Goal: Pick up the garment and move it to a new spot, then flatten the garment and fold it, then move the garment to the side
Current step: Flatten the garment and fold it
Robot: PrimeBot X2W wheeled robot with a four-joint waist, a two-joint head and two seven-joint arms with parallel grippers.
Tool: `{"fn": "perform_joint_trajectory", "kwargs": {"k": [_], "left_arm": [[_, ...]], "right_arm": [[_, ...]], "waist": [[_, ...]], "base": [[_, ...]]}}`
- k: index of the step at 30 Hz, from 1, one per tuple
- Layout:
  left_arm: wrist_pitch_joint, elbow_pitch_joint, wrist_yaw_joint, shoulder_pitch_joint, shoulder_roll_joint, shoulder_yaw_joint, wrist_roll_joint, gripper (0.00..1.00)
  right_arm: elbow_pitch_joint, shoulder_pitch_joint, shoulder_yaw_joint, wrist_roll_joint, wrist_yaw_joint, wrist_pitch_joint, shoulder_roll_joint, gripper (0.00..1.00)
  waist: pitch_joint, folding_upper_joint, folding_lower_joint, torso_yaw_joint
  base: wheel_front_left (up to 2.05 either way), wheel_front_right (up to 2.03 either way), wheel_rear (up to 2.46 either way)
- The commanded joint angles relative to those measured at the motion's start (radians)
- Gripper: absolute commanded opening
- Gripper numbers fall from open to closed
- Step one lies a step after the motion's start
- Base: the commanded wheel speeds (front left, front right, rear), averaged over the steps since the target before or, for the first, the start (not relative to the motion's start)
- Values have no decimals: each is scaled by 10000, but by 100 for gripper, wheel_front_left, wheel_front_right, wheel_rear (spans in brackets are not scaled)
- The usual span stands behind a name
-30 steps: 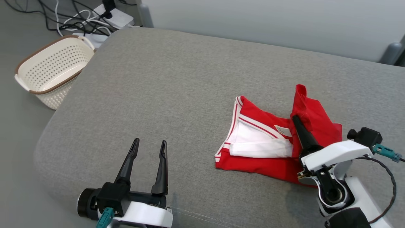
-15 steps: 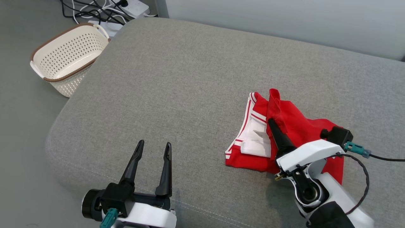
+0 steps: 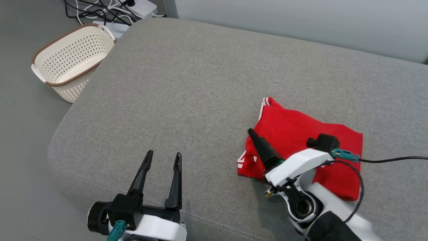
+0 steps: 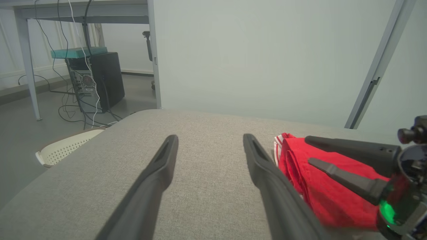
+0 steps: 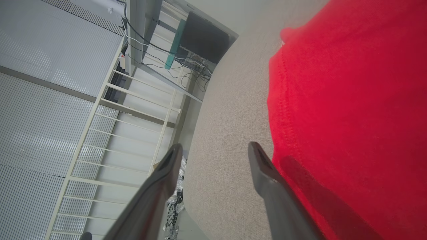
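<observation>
The garment (image 3: 301, 137) is red with white-striped trim at its left corners and lies folded in a flat packet on the right part of the grey cushion (image 3: 200, 77). My right gripper (image 3: 252, 134) hovers over the garment's left edge, turned on its side, open and holding nothing. In the right wrist view its fingers (image 5: 215, 148) stand apart over bare cushion, with the garment (image 5: 350, 100) just to their right. My left gripper (image 3: 164, 154) is open near the front edge, well left of the garment. In the left wrist view it (image 4: 210, 138) is empty, with the garment (image 4: 320, 186) and the right gripper (image 4: 309, 150) to its right.
A cream perforated basket (image 3: 67, 60) with a brown rim stands on the floor off the cushion's far left corner. Cables and a power strip (image 3: 133, 6) lie behind it. A pale wall runs along the back. The cushion's rounded front-left edge (image 3: 60, 147) drops to the floor.
My right gripper carried the raised red flap leftward over the white part and let go. The garment now lies red side up. The left arm has stayed put; the camera shifted early on.
</observation>
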Motion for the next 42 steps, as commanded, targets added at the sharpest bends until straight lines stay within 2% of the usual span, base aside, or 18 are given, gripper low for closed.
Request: {"fn": "perform_joint_trajectory", "kwargs": {"k": [1, 4, 8, 12, 17, 23, 30, 42], "left_arm": [[-101, -199, 48, -327, 22, 312, 27, 100], [-101, -189, 56, -307, 22, 361, 34, 100], [-101, -212, 47, -254, 22, 510, 41, 100], [-101, -228, 29, -167, 22, 655, -23, 100], [-101, -198, -17, -47, 22, 837, -87, 100], [-101, -203, -83, -27, 22, 1007, -58, 100], [-101, -196, -96, -22, 22, 1146, -21, 100], [-101, -181, -180, 246, 22, 1325, -40, 100]], "right_arm": [[-381, -165, 267, 135, 16, -165, 167, 100], [-599, -237, 643, 133, 16, -425, 167, 100], [-267, -537, 716, -1404, 16, -702, -3, 100], [-248, -419, -469, -3905, 16, -724, -294, 100], [-597, 438, -2191, -6977, 16, -727, -270, 100], [-1302, 1464, -3815, -9547, 16, -728, -24, 100], [-2266, 2447, -4925, -11042, 16, -729, 124, 100], [-4126, 4165, -6493, -12090, 16, -729, 162, 100]], "waist": [[-55, 0, 0, -52], [-175, 0, 0, -208], [-340, 0, 0, -533], [-549, 0, 0, -978], [-837, 0, 0, -1632], [-1046, 0, 0, -2400], [-1126, 0, 0, -3078], [-1347, 0, 0, -3531]], "base": [[0, 0, 0], [0, 0, 0], [0, 0, 0], [0, 0, 0], [0, 0, 0], [0, 0, 0], [0, 0, 0], [0, 0, 0]]}}
